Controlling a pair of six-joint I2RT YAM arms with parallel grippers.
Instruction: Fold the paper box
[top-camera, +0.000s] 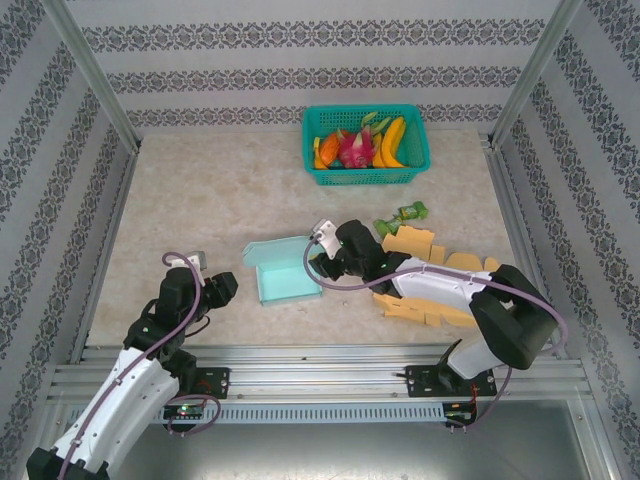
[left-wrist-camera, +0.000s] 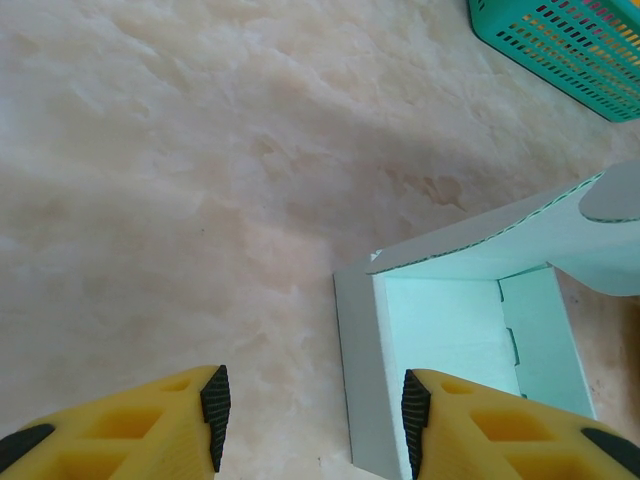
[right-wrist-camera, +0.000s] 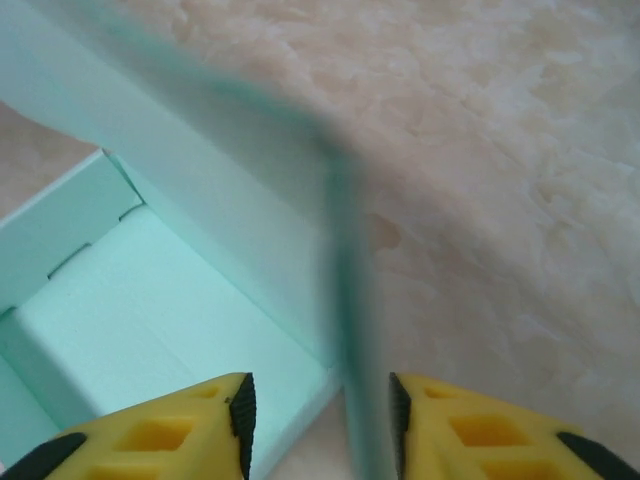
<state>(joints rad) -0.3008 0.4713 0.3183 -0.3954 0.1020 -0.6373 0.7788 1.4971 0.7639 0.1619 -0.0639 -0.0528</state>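
Note:
The paper box (top-camera: 285, 272) is mint green and lies open on the table's middle, with its lid flap standing up at the back. In the left wrist view, my left gripper (left-wrist-camera: 315, 420) is open over bare table, and the box's grey left wall (left-wrist-camera: 355, 370) sits just inside its right finger. From above, this left gripper (top-camera: 222, 287) hovers just left of the box. My right gripper (top-camera: 322, 262) is at the box's right side. Its fingers stand apart around a blurred upright flap edge (right-wrist-camera: 345, 250), with the box's inside (right-wrist-camera: 150, 300) to the left and a gap only on the left side of the flap.
A teal basket (top-camera: 365, 175) of fruit stands at the back, and its corner (left-wrist-camera: 570, 50) appears in the left wrist view. Flat tan cardboard pieces (top-camera: 430, 250) and a small green item (top-camera: 403, 215) lie under and behind the right arm. Metal rails run along the near edge.

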